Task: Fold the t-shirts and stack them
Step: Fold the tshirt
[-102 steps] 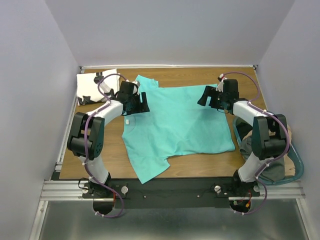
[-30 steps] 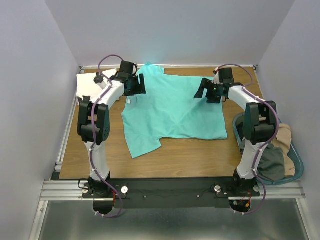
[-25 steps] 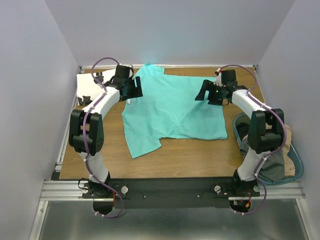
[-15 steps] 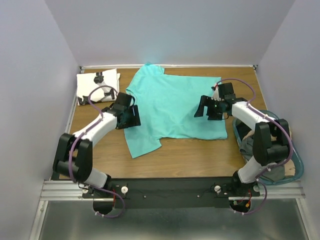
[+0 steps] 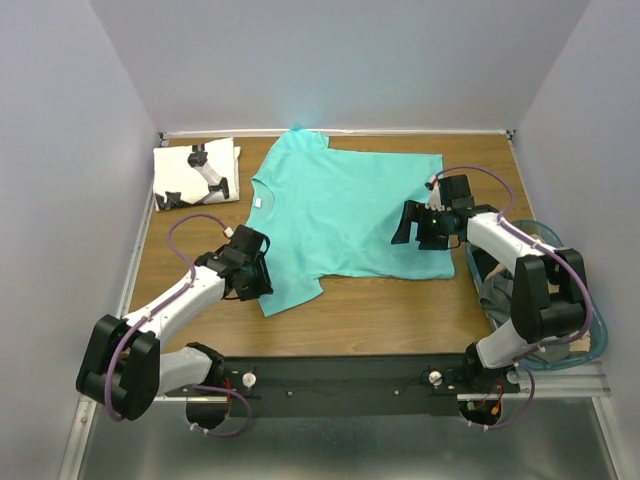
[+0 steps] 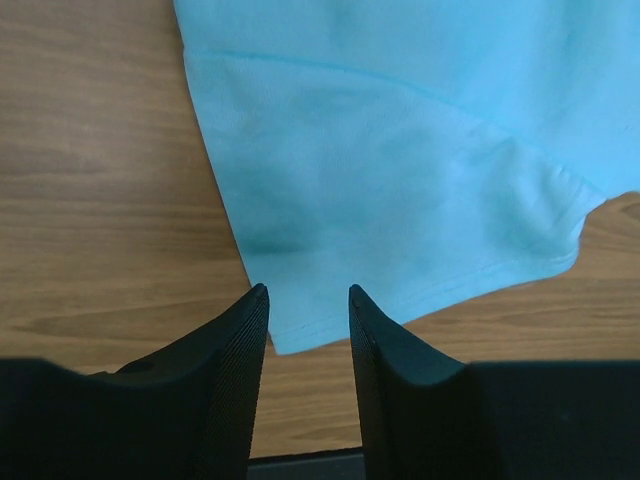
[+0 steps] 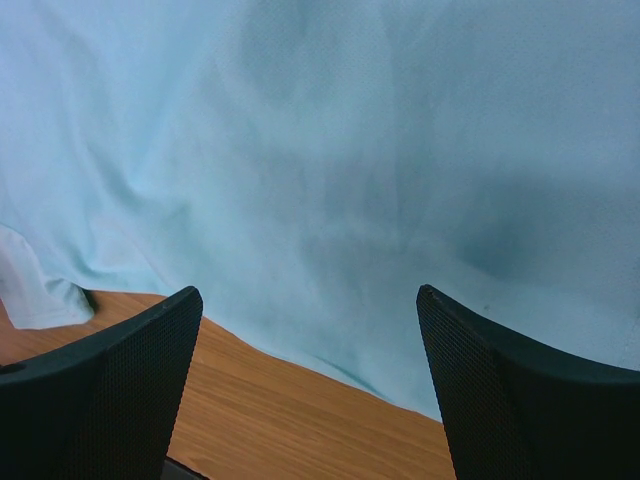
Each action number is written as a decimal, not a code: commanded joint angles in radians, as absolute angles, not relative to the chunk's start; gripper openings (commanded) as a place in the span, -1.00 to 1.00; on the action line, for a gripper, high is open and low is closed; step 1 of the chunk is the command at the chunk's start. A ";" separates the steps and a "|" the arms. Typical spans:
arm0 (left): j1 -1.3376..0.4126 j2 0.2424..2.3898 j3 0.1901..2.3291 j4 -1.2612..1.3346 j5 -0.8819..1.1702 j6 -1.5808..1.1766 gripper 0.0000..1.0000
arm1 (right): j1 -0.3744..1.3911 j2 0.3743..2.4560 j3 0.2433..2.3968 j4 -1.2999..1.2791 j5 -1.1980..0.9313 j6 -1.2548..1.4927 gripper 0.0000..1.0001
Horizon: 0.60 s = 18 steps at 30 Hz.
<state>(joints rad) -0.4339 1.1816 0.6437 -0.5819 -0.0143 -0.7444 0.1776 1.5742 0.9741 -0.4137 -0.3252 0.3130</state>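
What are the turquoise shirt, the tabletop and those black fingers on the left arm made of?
Turquoise t-shirt: soft matte knit cloth, probably cotton; it lies limp with shallow wrinkles and stitched hems.
Table: wood or wood-look laminate, smooth, with brown grain streaks.
Left gripper fingers: black, likely hard plastic or rubber; their inner faces show a fine ribbed texture.

This looks like a robotics lab cell: a bare wooden table [image 5: 380,310] is boxed in on three sides by plain pale walls [image 5: 340,60], and an aluminium rail [image 5: 130,378] along its near edge carries the bolted bases of a left arm [image 5: 175,305] and a right arm [image 5: 520,262].
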 commanded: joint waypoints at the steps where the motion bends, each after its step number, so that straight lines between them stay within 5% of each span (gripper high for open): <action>1: -0.466 1.138 0.620 -0.618 -0.006 -0.819 -0.16 | 0.186 1.539 0.953 -0.430 -0.305 0.291 0.88; 18: -0.540 1.304 0.734 -0.733 -0.153 -0.903 -0.14 | 0.184 1.540 0.930 -0.428 -0.301 0.270 0.88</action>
<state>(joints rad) -0.5297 1.2713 0.6647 -0.6582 -0.0349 -0.8570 0.1780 1.5612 0.9501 -0.4137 -0.3225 0.2916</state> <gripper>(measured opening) 0.417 0.940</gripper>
